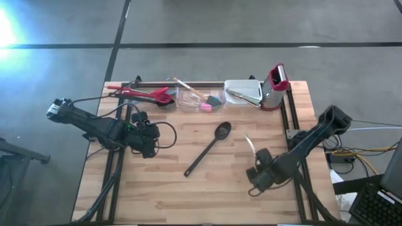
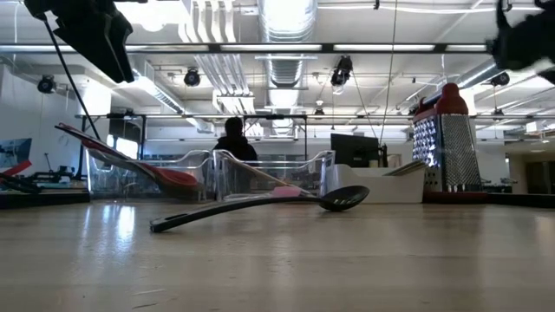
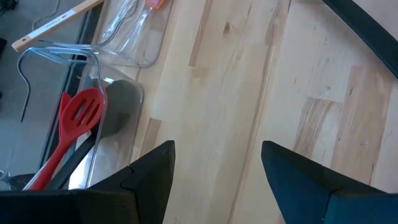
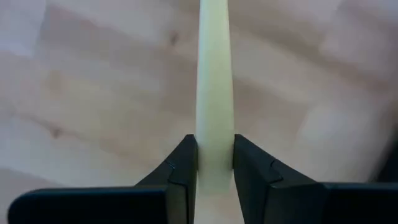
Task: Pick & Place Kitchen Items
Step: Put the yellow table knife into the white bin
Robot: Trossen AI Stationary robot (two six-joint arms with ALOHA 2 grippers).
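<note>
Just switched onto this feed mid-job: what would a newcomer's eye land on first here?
The black slotted spoon lying diagonally alone mid-table. Next, the right gripper, low on the table's right side, shut on a pale cream utensil. Along the far edge, red utensils sit beside clear tubs and a steel box grater; the left gripper waits open.

You find the slotted spoon [image 1: 210,147] lying slantwise in the middle of the table [image 1: 188,194], with its head toward the far edge. Along that far edge stand, from left to right, red and black spoons, a clear tub [image 1: 200,96] with scrapers [image 1: 210,103] in it, a second tub [image 1: 244,92], and the box grater [image 1: 275,86] at the right end. The left gripper [image 1: 152,139] is left of the spoon and the right gripper [image 1: 259,164] is right of it, closed on a pale utensil [image 1: 250,145] that points toward the far edge.
</note>
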